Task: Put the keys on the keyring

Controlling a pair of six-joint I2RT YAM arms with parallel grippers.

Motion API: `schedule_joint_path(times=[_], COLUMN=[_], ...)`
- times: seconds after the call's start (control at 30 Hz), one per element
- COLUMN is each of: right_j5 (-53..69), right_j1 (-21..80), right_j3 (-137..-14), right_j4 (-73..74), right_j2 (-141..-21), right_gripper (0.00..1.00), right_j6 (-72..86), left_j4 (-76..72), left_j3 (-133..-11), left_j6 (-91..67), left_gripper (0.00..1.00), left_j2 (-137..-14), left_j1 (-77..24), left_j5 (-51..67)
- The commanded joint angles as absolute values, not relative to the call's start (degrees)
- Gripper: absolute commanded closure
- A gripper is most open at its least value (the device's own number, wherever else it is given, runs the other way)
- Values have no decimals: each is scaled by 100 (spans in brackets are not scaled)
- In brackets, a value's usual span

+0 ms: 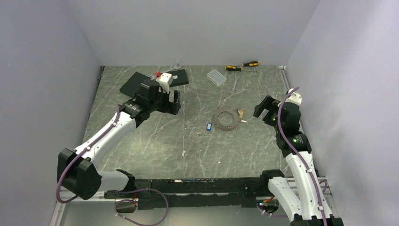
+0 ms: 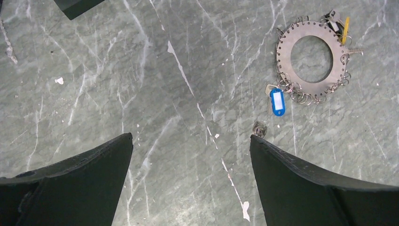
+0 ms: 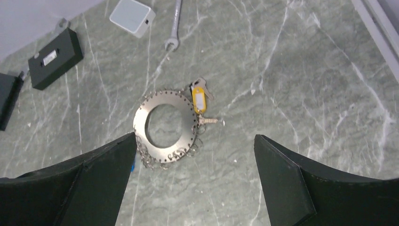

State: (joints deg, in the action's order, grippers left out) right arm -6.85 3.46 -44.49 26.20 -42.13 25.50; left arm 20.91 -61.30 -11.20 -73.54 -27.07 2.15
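On the marbled table (image 1: 155,141), my left gripper (image 2: 190,141) and right gripper (image 1: 264,110) hang wide open, empty. The keyring (image 2: 312,87) lies between them, the blue-tagged key (image 2: 277,102) touching its rim. Approach stage, I judge; next I need a precise pinch on a key.

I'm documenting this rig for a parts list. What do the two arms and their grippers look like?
The left arm and right arm have white links, black joints and a purple cable each. A small white block tops each wrist. The left gripper and right gripper have broad matte-black wedge fingers. A green light glows on the right arm.
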Motion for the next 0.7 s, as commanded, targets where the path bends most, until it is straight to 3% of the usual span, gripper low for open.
schedule_joint_path(times=[0.0, 0.23, 0.53, 0.67], right_j5=[-298, 161, -937, -1013], right_j1=[364, 675, 2453, 2982], right_j3=[-4569, -4668, -5084, -5136], right_j4=[3231, 3415, 3692, 3472], right_j2=[-4246, -4615, -5636, -6256], right_gripper=[0, 0, 1, 8], right_j6=[2521, 2763, 3042, 3202], left_j4=[2062, 2101, 2184, 2235], left_j3=[-6292, -6301, -6319, -6331], left_j6=[-898, -866, -752, -755], left_gripper=[1, 0, 1, 2], left_j2=[-7244, -7141, -7135, -7094], left_j1=[-2792, -2817, -2854, -2862], left_j5=[163, -215, -345, -494])
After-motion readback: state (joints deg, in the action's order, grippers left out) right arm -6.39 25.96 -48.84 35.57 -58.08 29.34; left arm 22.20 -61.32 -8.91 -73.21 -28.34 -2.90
